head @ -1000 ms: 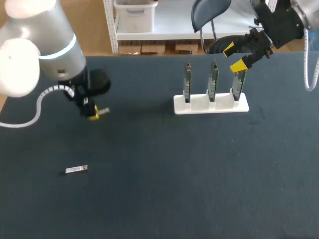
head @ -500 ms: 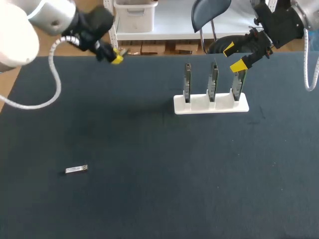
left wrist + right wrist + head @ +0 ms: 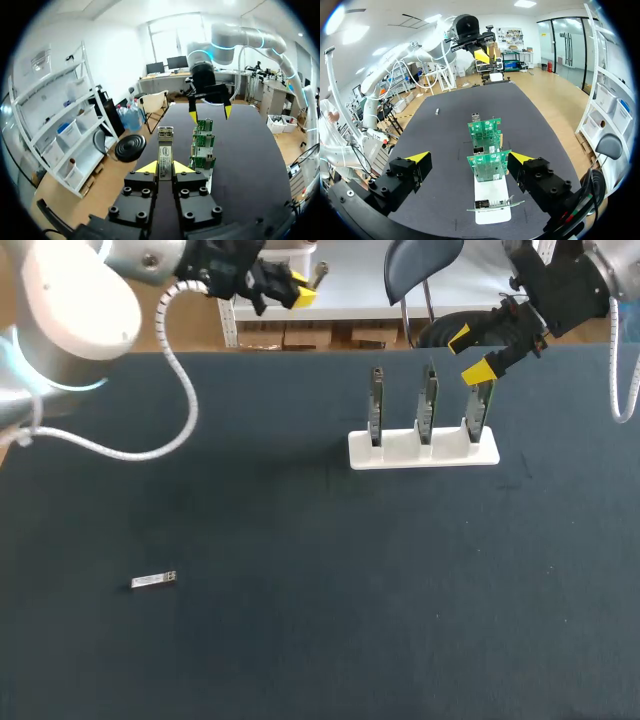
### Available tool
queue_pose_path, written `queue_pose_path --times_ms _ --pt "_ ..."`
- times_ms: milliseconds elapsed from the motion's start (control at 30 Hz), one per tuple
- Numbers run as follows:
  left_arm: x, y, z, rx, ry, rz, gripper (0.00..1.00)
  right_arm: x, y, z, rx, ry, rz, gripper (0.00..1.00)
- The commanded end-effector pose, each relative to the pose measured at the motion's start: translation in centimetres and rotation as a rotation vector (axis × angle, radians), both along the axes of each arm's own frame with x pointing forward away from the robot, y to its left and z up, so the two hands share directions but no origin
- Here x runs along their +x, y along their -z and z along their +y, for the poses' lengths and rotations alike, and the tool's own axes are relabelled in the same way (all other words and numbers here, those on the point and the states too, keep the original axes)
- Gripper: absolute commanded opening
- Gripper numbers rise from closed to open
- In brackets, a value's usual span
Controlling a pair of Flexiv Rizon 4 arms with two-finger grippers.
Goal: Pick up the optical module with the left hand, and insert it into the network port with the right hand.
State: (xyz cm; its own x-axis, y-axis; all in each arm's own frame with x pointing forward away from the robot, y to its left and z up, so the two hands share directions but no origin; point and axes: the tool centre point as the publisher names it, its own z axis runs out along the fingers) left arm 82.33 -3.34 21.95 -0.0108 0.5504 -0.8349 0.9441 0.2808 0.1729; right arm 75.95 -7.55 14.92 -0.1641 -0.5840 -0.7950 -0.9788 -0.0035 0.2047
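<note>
Now your left gripper (image 3: 161,167) pinches an optical module (image 3: 164,142) by one end, its white label's print too small to read, well left of the white stand (image 3: 423,448) and farther back. Your right gripper (image 3: 468,355) hangs spread wide above the stand's rightmost board (image 3: 478,412). A second module (image 3: 153,581) lies flat, far left of the stand.

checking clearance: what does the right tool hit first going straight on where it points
Probably the nearest circuit board in the white stand, dead ahead between the open fingers of the right tool; depth is unclear.
</note>
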Motion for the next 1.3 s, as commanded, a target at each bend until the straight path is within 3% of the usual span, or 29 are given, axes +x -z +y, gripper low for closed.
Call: queue_pose_path --times_ms 33,267,733,1067,1300 --pt "0.3 0.5 -2.2 -0.195 0.081 -0.041 0.00 0.0 0.0 0.1 -0.001 0.000 -0.001 1.00" --pt "-0.3 -0.2 -6.3 -0.315 0.159 -0.003 0.00 0.0 0.0 0.1 -0.001 0.000 -0.001 1.00" --pt "-2.0 -0.3 -11.1 -0.379 0.231 0.028 0.00 0.0 0.0 0.1 -0.001 0.000 -0.001 1.00" --pt "-4.0 0.9 -13.8 -0.445 0.343 0.105 0.00 0.0 0.0 0.1 -0.001 0.000 -0.001 1.00" --pt "-4.4 1.7 -14.6 -0.446 0.308 0.118 0.00 0.0 0.0 0.1 -0.001 0.000 -0.001 1.00"
